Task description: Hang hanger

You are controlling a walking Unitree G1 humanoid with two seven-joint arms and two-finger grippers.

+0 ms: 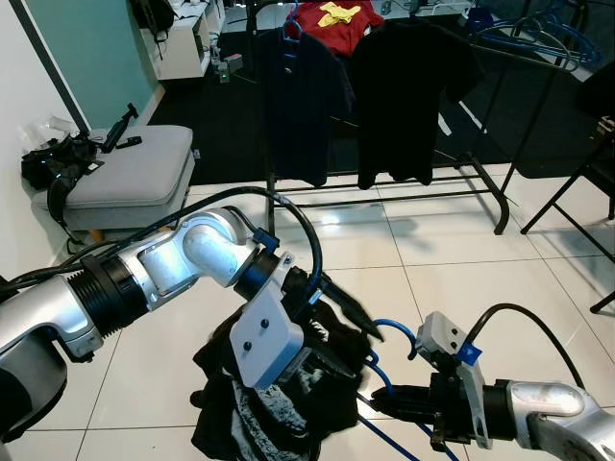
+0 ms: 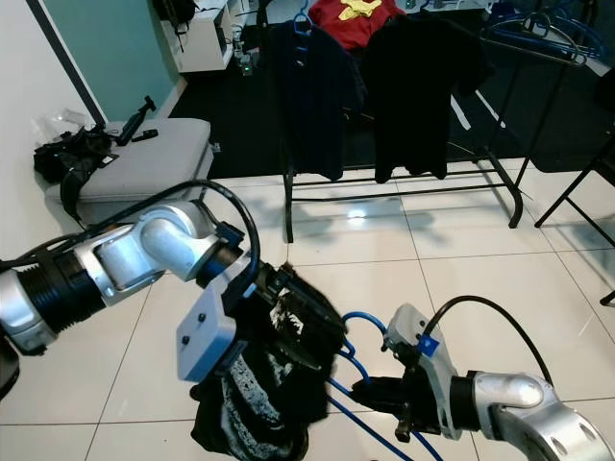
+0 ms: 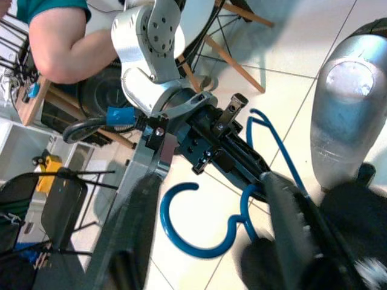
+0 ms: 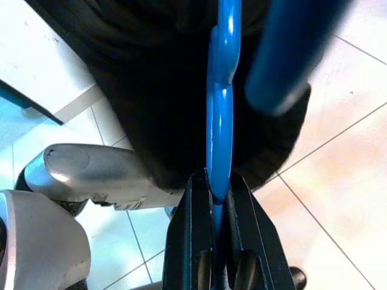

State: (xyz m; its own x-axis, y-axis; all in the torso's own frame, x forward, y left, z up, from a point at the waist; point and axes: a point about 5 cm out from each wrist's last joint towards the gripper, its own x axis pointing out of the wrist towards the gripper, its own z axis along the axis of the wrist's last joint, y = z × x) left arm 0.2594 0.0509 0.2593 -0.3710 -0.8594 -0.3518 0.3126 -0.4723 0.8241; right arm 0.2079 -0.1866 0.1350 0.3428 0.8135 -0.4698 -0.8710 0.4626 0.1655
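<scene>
Right gripper (image 2: 380, 392) is clamped on the blue hanger (image 2: 357, 351), low over the floor; left gripper (image 2: 306, 331) is open at the dark shirt (image 2: 255, 403). Next: carry it up to the rack (image 2: 404, 187).

No readable text or labels, red shirt's (image 1: 332, 21) yellow print perhaps a logo

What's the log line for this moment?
right claw: shut on blue plastic hanger | left claw: at black garment | black clothes rack: ahead

clothes rack (image 1: 404, 182) behind, cushioned stool (image 1: 130, 173) left
</scene>
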